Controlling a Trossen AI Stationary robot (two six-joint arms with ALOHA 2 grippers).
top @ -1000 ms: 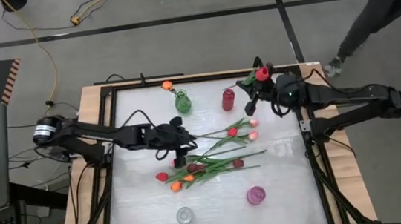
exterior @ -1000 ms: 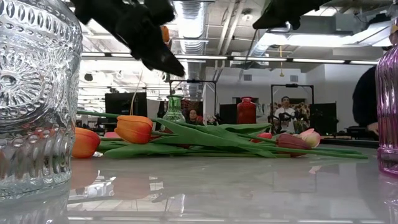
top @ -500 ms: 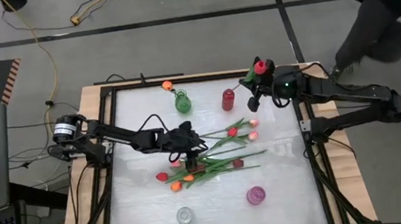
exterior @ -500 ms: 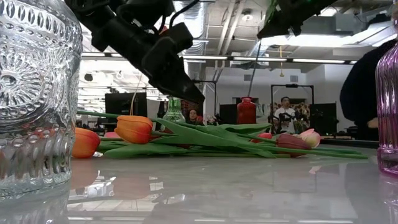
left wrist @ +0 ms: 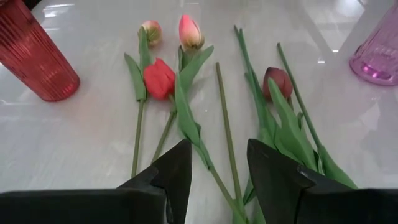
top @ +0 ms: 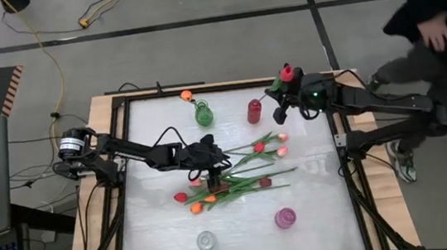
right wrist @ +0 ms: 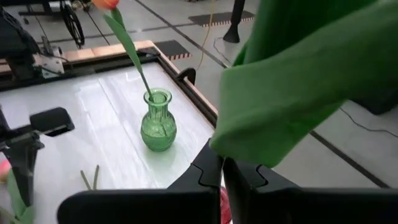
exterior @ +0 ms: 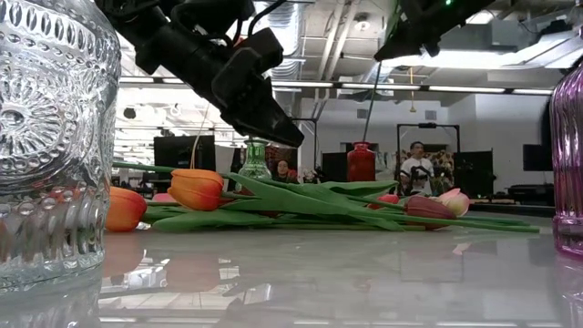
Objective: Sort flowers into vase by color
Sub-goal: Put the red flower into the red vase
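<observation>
Several flowers (top: 237, 178) lie in a loose pile at the table's middle; red (left wrist: 159, 79), pink (left wrist: 190, 32) and maroon (left wrist: 278, 81) heads show in the left wrist view. My left gripper (top: 211, 166) (left wrist: 217, 177) hangs open just over the pile, one finger on either side of a green stem (left wrist: 225, 118). My right gripper (top: 279, 112) is shut on a red flower (top: 287, 73), raised beside the red vase (top: 254, 111) at the far right. An orange flower (top: 186, 95) stands in the green vase (top: 203, 113). My right gripper pinches the red flower's green stem and leaf (right wrist: 249, 146) between its two shut fingers (right wrist: 208, 171). The fingers come roughly level from the table's right. The flower is lifted clear, its red head (top: 287, 73) above the gripper and its thin stem (exterior: 372, 100) hanging below.
A pink vase (top: 285, 217) and a clear glass vase (top: 206, 241) stand near the table's front edge. A person (top: 438, 32) stands just beyond the table's right side, behind my right arm. Bare tabletop lies left of the pile.
My left gripper has come down and gone a little toward the table's right, onto the flower pile, and has stayed open. My right gripper has swung slightly with the red flower, staying shut. The person at the right has come closer.
</observation>
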